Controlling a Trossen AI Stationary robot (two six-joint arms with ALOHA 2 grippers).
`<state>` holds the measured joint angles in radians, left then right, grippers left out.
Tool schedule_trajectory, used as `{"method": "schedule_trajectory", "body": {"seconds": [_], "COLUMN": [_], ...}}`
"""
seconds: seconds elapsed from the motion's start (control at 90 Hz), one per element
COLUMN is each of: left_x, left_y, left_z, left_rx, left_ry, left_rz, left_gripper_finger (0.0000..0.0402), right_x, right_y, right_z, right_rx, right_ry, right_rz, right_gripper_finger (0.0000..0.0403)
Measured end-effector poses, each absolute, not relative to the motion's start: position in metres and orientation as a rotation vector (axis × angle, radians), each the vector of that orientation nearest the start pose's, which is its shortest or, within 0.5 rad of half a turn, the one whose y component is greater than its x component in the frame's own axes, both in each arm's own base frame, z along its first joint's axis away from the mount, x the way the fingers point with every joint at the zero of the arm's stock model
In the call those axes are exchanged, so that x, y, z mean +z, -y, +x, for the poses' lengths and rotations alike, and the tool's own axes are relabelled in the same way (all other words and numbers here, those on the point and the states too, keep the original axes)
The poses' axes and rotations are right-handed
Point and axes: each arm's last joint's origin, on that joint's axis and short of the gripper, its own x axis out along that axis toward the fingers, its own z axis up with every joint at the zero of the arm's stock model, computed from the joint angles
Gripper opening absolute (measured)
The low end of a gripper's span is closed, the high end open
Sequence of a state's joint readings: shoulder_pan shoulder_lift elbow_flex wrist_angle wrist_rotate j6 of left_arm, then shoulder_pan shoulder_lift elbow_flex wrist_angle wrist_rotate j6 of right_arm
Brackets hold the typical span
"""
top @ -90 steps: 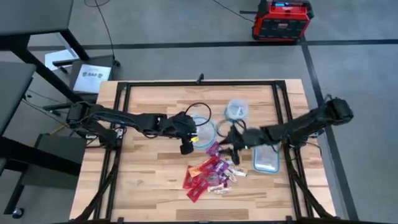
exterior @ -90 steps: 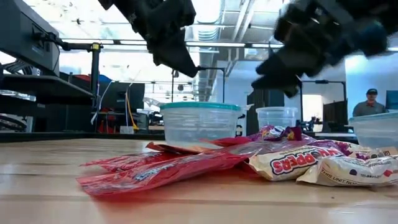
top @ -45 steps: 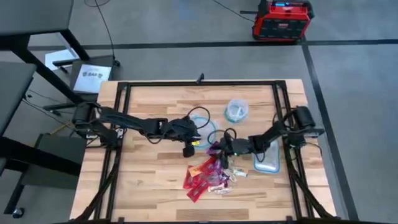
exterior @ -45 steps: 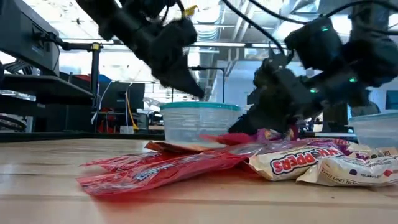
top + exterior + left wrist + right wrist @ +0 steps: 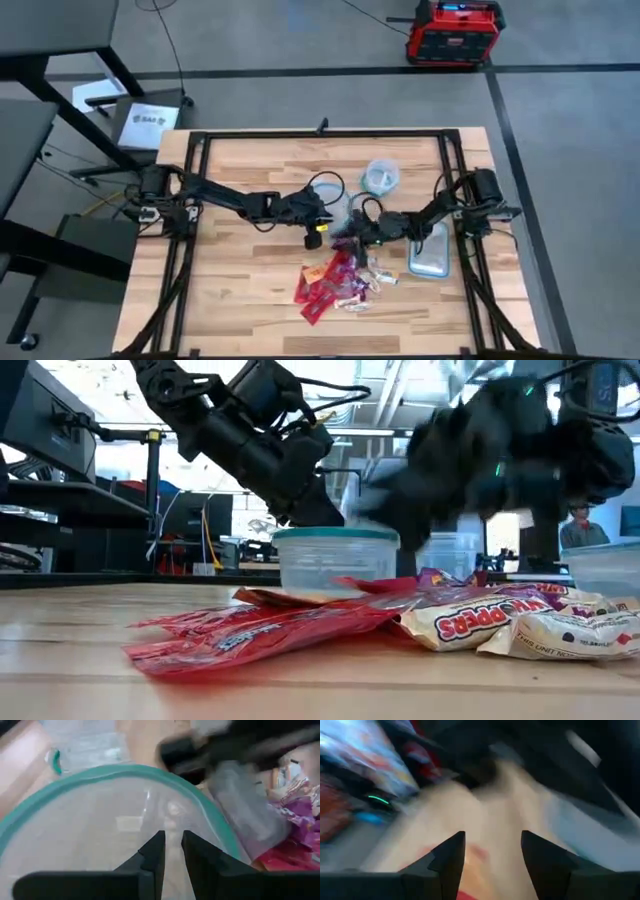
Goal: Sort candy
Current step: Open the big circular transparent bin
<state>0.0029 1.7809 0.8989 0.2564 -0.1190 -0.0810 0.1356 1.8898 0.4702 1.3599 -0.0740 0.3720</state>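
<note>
The candy [image 5: 340,278] lies in a loose heap of red, purple and whitish wrappers [image 5: 300,625] on the wooden table, near the middle. Just beyond it stands a clear round bowl with a teal rim [image 5: 335,560]. My left gripper [image 5: 172,837] hangs over the bowl's opening [image 5: 100,772], fingertips a narrow gap apart with nothing between them. My right gripper [image 5: 492,850] is open and blurred. It sits over the bowl's right side and the heap's far edge [image 5: 350,232].
A smaller clear bowl [image 5: 380,177] stands at the far right of centre, and a clear rectangular tub [image 5: 428,252] stands right of the heap. Black frame rails [image 5: 195,200] run along the table's sides. A person [image 5: 596,525] stands in the room behind.
My right gripper went down and toward the table's left onto the heap's far edge, then rose toward the bowl, still moving fast. My left gripper has dropped from high above to just over the bowl's opening. The bowl has shifted a little toward the table's right.
</note>
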Motion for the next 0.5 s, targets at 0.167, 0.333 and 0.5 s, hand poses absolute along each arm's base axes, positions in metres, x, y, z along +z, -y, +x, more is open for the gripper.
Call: {"method": "schedule_trajectory", "body": {"seconds": [0.167, 0.333, 0.5], "left_x": [0.156, 0.16, 0.185], "left_y": [-0.004, -0.003, 0.004], "left_z": [0.355, 0.356, 0.358], "left_rx": [0.138, 0.129, 0.086], "left_ry": [-0.608, -0.594, -0.596], "left_rz": [-0.039, -0.033, 0.046], "left_gripper_finger": [0.0056, 0.0056, 0.0056], "right_x": [0.109, 0.113, 0.127], "right_y": [-0.048, -0.057, -0.066], "right_z": [0.29, 0.288, 0.284], "right_rx": [0.219, 0.256, 0.299], "right_ry": [-0.143, -0.128, -0.111], "right_rz": [0.317, 0.196, 0.038], "right_gripper_finger": [0.0165, 0.0157, 0.0155]}}
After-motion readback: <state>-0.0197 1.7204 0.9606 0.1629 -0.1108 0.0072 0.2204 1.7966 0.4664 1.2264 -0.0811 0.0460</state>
